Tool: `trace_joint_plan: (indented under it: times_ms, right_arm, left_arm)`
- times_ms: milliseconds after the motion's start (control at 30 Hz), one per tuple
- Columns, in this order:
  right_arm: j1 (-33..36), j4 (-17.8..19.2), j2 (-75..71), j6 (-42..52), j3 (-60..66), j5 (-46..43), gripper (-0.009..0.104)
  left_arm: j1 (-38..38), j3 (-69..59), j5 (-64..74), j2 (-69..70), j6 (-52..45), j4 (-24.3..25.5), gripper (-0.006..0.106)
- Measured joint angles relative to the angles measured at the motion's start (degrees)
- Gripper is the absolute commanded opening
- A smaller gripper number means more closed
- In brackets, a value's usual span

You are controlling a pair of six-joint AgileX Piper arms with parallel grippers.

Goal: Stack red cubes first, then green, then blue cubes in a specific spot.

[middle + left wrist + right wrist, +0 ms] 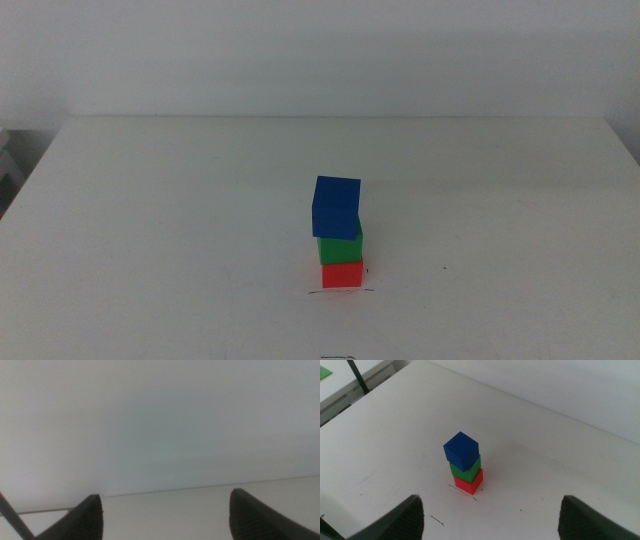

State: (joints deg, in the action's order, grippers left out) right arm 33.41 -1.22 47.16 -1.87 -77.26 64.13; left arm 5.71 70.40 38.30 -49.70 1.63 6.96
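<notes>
While both arms wait out of the middle view, the broad white surface [150, 220] carries a finished-looking stack a little right of centre and toward the near edge: the red cube [342, 274] sits at the bottom, the green cube [339, 247] on it, and the blue cube [336, 207] on top. The blue one is turned a little and overhangs to the left, so the column looks slightly crooked, though every cube rests flat on the one below. Just in front of the red cube, touching its near edge, runs the thin wavy pen stroke [340, 291] that marks the spot. The left gripper [165, 520] points at a blank wall past the surface's edge, jaws spread apart with nothing between them; the right gripper [490, 520] looks down on the stack from well off, jaws likewise released and empty. Judging by their look, the cubes are light, stiff and matte, so they should not slip in a pinch, but a light stack topples easily; any correction would best take the blue cube alone by two opposite side faces, from above. Nothing stands in the way nearby. Smaller marks lie around: a short dark pen stroke [338, 357] at the near edge, and a tiny dark speck [446, 267] to the right of the stack.
</notes>
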Motion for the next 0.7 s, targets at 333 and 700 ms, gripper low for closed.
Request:
trace_joint_plan:
  times_ms: [333, 700]
  right_arm:
    - [0.0, 0.0, 0.0, 0.0, 0.0, 0.0, 0.087]
    - [0.0, 1.22, -0.2, 0.0, 1.49, -0.45, 0.087]
  left_arm:
    - [-6.82, -0.05, -0.2, -0.16, -9.62, -8.69, 0.083]
    - [-7.17, -0.16, -0.2, 0.72, -10.33, -8.89, 0.083]
